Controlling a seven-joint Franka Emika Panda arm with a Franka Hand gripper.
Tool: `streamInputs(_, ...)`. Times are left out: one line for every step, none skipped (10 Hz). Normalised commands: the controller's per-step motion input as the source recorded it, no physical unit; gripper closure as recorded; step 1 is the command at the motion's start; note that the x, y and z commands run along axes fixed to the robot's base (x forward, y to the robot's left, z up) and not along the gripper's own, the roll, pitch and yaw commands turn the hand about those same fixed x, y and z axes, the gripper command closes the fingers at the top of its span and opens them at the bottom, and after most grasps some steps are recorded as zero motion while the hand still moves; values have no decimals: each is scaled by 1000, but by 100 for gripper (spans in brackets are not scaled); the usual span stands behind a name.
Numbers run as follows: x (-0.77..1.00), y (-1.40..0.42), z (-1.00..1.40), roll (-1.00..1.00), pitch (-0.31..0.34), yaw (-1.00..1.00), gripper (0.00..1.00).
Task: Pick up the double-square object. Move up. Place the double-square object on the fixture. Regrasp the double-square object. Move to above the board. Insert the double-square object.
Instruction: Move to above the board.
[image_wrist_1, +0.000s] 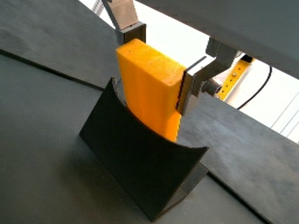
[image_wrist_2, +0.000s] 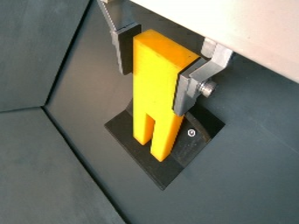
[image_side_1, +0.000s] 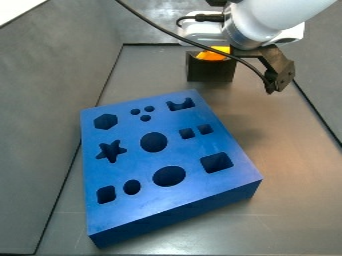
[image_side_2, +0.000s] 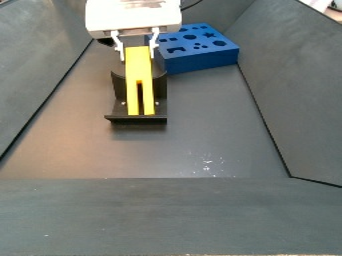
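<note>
Gripper (image_wrist_2: 158, 63): above the fixture at the far end of the floor from the board, its two silver fingers (image_wrist_1: 198, 77) closing on opposite sides of the double-square object, near the bar's upper part; the same shows in a side view (image_side_2: 139, 45).
Double-square object (image_wrist_1: 152, 87): a bright yellow-orange bar, standing nearly upright and leaning back slightly, its lower end down at the fixture; the lengthwise groove shows in a wrist view (image_wrist_2: 159, 96) and in a side view (image_side_2: 140, 80).
Fixture (image_wrist_1: 138, 166): dark bracket on a flat base plate, standing on the dark floor; the bar rests against its upright part, with the base plate (image_wrist_2: 176, 149) spreading out under the bar's lower end.
Board (image_side_1: 160, 155): thick blue block with star, hexagon, round, square and oval cut-outs, lying flat on the floor, well apart from the fixture; in a side view (image_side_2: 201, 48) it lies beyond the gripper.
Contact at the bar's foot: cannot tell whether it touches the base plate.
</note>
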Motion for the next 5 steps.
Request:
streamInputs(269,-177,1000,176,-46,-52,100)
streamInputs(268,-178,1000,176,-41,-56,100)
streamInputs(254,-170,1000,175,6,-72,100)
streamInputs(248,-162,1000,148,35,-77,100)
streamInputs(242,-158,1000,121,65,-69,100)
